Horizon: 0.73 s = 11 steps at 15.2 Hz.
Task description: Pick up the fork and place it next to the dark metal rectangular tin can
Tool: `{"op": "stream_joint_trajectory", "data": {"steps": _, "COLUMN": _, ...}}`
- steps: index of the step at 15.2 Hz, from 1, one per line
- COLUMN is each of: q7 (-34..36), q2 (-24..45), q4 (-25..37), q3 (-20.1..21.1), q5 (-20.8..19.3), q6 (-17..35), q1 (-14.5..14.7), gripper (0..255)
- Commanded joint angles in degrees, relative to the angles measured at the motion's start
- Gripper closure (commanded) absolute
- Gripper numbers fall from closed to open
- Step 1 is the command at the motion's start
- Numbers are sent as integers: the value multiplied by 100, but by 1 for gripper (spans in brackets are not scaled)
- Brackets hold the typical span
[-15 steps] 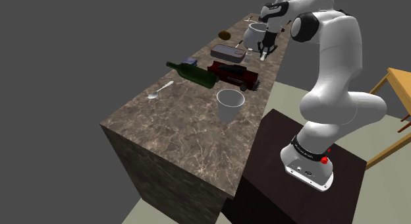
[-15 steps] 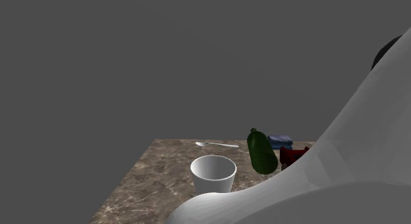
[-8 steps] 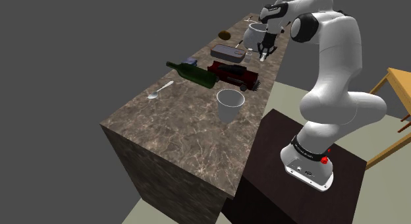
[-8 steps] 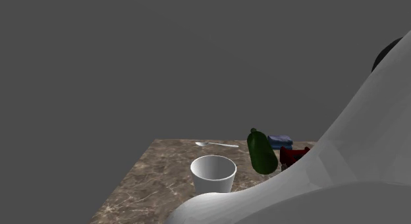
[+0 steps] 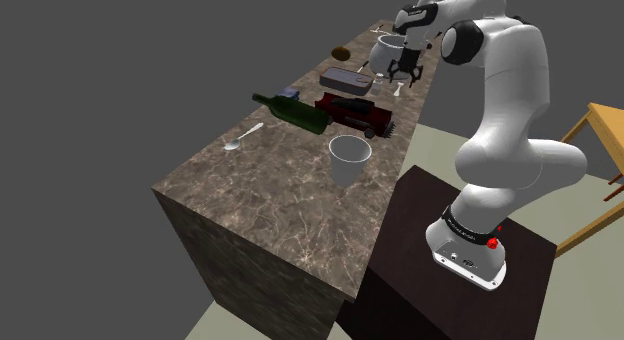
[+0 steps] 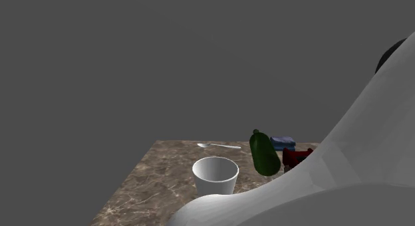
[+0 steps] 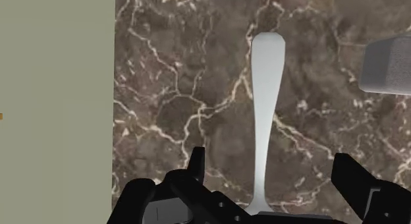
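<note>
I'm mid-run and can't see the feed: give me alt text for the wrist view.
A pale, smooth fork handle lies flat on the dark brown marble countertop, between the fingers of the open black gripper, which do not touch it. A grey rectangular tin shows one corner beside the fork, and pale floor lies past the countertop's edge.
</note>
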Motion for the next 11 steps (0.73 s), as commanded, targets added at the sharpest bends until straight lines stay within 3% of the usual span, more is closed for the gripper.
{"op": "stream_joint_trajectory", "data": {"steps": 1, "q7": 13, "q2": 12, "q4": 327, "q3": -3, "q5": -7, "q6": -315, "q1": -21, "gripper": 0}}
{"op": "stream_joint_trajectory", "data": {"steps": 3, "q7": 32, "q2": 96, "q4": 814, "q3": -3, "q5": -12, "q6": -717, "q1": -50, "gripper": 0}}
{"op": "stream_joint_trajectory", "data": {"steps": 11, "q7": 32, "q2": 95, "q4": 811, "q3": -3, "q5": -12, "q6": -715, "q1": -49, "gripper": 0}}
